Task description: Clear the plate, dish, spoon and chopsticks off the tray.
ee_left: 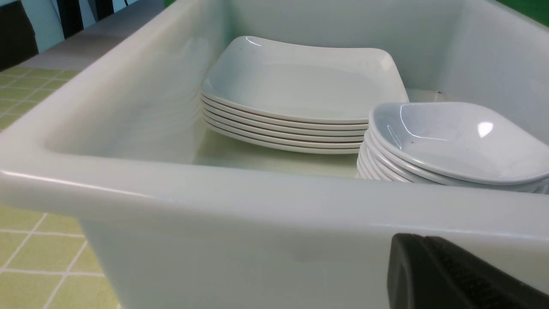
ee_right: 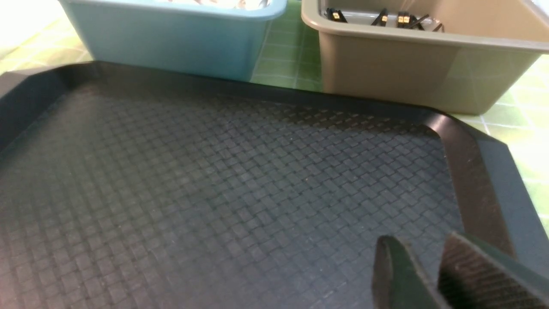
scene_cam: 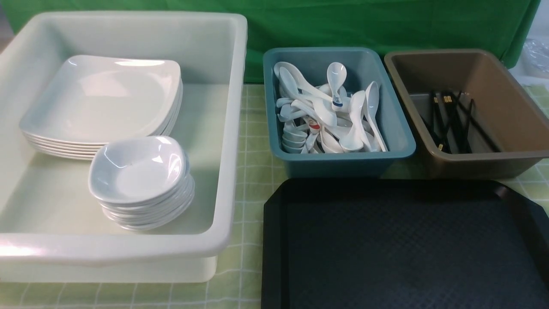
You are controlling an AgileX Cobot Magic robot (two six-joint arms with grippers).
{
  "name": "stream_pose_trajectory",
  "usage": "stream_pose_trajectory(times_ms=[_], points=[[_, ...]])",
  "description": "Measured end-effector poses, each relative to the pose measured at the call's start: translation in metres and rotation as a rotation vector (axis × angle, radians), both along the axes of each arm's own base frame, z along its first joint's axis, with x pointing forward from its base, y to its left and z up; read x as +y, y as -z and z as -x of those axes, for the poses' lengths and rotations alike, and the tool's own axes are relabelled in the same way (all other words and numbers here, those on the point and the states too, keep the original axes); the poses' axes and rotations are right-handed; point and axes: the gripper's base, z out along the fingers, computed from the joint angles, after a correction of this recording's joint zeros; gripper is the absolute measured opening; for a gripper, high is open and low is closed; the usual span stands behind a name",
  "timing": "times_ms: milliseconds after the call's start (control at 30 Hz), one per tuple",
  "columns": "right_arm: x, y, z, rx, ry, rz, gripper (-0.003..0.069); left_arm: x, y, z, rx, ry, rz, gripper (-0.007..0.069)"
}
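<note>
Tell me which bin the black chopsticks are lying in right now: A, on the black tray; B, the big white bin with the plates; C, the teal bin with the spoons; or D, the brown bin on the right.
D: the black chopsticks lie inside the brown bin, while the teal bin holds only white spoons and the tray shows nothing on it.

No words, numbers or brand names can be read — the spoons (scene_cam: 330, 113) bear only small blue and red marks — illegible.
</note>
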Motion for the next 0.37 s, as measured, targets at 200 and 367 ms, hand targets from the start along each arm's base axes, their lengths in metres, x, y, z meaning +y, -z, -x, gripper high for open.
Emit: stream_pose_trajectory(times_ms=[200, 367], points=[[0.0000, 0.0000, 0.0000, 0.000, 0.000, 0.000, 0.0216, 0.0000, 0.0000, 0.0000, 0.000, 0.000, 0.000, 0.0011], [0.0000, 0.0000, 0.0000, 0.000, 0.000, 0.000, 0.0227, 0.0000, 0.0000, 0.0000, 0.000, 0.000, 0.000, 0.0011]])
